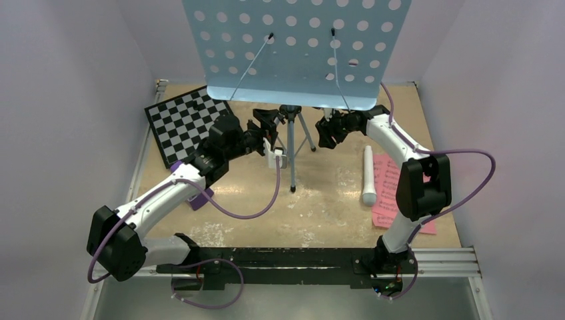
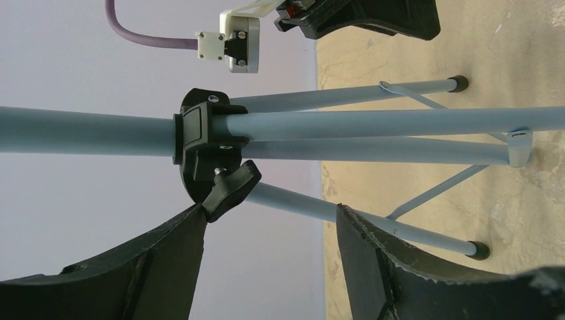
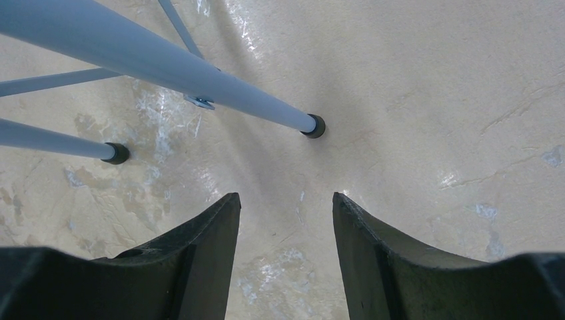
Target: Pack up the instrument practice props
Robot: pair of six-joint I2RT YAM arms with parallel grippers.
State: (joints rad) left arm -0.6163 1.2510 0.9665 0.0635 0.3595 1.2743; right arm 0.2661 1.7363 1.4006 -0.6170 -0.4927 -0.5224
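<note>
**A:** Our left jaws and right jaws are both standing spread, pinching nothing. The left jaws are hovering just beside the clamp knob (image 2: 231, 187) of the music stand (image 1: 296, 50), which is standing mid-desk. We're risking a topple if we bump it, since it looks top-heavy.

**B:** We're seeing walls (image 1: 66, 100) crowding both sides. Bare desk (image 1: 320, 213) is lying nearest us.

White-and-black arms (image 1: 160, 200), purple cables (image 1: 248, 216)
</note>
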